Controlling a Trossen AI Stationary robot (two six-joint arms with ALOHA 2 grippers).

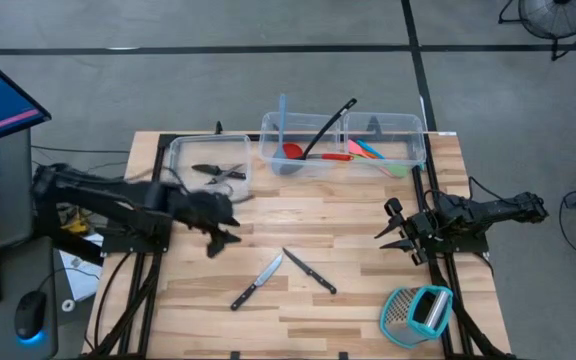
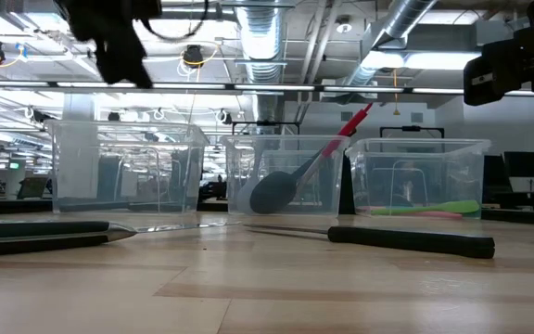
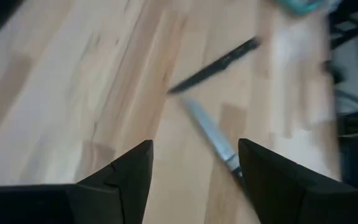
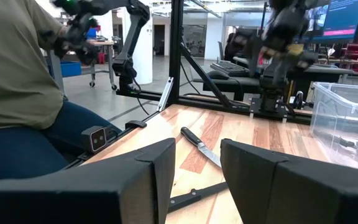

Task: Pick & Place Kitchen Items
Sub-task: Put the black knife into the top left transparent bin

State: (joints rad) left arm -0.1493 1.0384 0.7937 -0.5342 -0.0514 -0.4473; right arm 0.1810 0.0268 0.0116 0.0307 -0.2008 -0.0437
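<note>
A: Which step is running?

B: The left claw (image 1: 220,238) is hanging empty, fingers apart, above the table (image 1: 348,305) near two knives (image 1: 256,282).

A: And next?

B: Probably descending onto one. The right claw (image 1: 396,232), part-open, is waiting.

The wooden tabletop (image 1: 348,230) carries 3 clear bins (image 1: 343,145) along its 12 o'clock edge. 2 black-handled knives (image 1: 309,270) lie near the centre, tips close together, and a teal-framed grater (image 1: 416,314) sits at 5 o'clock.
</note>
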